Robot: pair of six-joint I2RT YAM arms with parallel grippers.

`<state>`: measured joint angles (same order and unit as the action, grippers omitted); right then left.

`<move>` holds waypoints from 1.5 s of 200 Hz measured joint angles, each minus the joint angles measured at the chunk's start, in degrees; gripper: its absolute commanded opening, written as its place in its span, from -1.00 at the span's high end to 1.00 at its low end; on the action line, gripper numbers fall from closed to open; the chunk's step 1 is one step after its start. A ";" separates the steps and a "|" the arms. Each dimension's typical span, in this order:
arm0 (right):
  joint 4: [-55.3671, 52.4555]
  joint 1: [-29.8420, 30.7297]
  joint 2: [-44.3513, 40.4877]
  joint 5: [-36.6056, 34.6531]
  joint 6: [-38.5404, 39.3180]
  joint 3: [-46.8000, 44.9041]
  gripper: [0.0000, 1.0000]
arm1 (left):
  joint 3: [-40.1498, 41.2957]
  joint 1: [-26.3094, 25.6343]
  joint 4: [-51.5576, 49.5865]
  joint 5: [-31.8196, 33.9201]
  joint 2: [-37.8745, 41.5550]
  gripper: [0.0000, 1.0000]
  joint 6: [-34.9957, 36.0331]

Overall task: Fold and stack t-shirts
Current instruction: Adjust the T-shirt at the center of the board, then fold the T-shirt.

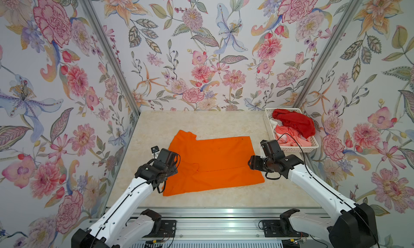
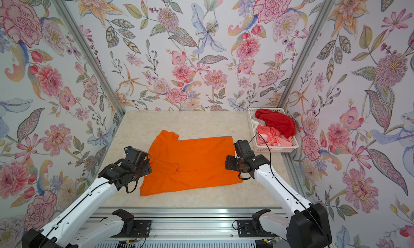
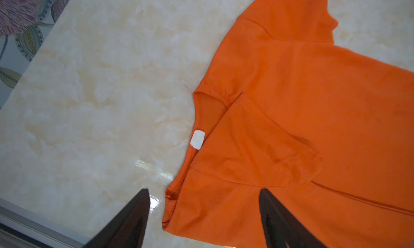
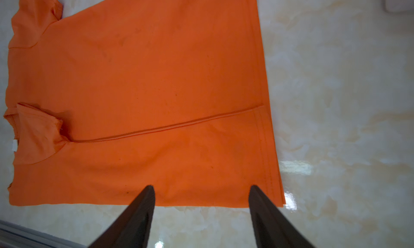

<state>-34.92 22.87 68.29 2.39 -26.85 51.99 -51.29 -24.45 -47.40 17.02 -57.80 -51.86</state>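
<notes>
On desk (image 1: pixel 201 123) centre, orange t-shirt (image 1: pixel 212 164) found flat, near edge folded over. Left end effector (image 3: pixel 203 190) and right end effector (image 4: pixel 201 187) spread, nothing pinched. Risk judged: single layer caught at next pinch, fold dragged open.

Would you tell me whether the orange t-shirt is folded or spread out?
Partly folded. The orange t-shirt has its near side flap laid over the body, sleeve included; the far sleeve sticks out flat on the table.

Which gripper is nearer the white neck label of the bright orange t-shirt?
Left. The left gripper hangs beside the white neck label; the right gripper is at the hem end of the orange t-shirt.
</notes>
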 measured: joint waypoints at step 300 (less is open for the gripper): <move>-8.31 -24.50 68.50 34.88 18.71 57.88 -0.06 | -60.26 24.00 4.24 -38.40 -77.35 -0.20 33.57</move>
<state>-43.22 -1.63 136.79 37.28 -8.14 109.86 -111.55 -0.45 -43.16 -21.39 -135.15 -18.28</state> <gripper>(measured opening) 0.530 0.684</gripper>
